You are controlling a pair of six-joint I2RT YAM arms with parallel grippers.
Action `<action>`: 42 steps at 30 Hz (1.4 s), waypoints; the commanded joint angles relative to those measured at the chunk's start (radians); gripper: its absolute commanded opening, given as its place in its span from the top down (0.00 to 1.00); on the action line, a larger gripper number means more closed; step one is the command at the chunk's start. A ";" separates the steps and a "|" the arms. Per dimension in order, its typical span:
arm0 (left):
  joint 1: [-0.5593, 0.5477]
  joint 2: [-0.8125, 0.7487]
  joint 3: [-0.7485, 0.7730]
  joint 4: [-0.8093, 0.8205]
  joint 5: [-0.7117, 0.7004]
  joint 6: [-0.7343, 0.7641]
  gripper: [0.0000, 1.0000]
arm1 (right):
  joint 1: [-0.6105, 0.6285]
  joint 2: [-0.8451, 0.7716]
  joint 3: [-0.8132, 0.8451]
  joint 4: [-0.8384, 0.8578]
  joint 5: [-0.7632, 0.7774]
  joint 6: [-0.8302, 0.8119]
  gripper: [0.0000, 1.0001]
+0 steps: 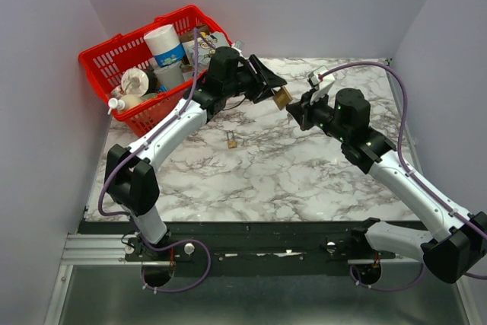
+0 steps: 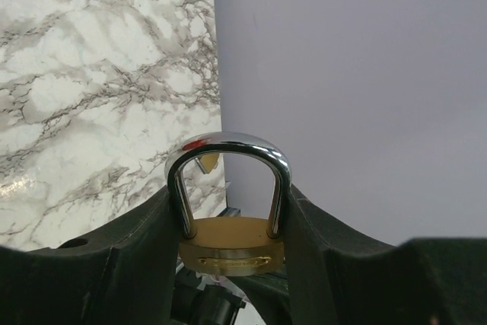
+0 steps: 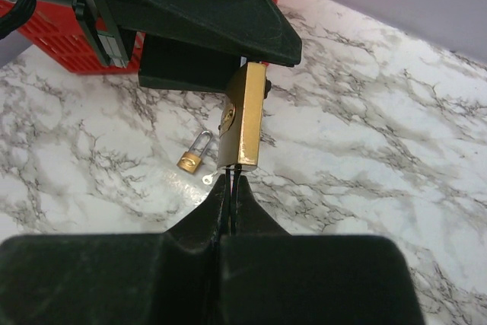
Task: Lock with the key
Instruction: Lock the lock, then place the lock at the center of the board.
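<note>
One marble table (image 1: 304, 176), lilac walls (image 1: 319, 5), red basket (image 1: 97, 61), padlock (image 3: 243, 116) in left gripper (image 1: 274, 92).

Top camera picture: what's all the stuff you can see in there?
table: one, white-grey marble, under everything
basket: one, red, far left corner
bottles and tubs: several, mostly white, inside the basket
small padlock: one, brass, lying mid-table
big padlock: one, brass with silver loop, held in the air
left gripper: one, black, shut on the big padlock
right gripper: one, black, shut, tips at the big padlock's underside
arms: two, black and white, bolted at the near edge
</note>
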 commanded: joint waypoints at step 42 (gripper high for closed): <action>-0.113 0.293 0.063 -0.435 -0.340 0.458 1.00 | -0.118 -0.057 -0.116 -0.221 0.027 0.241 0.99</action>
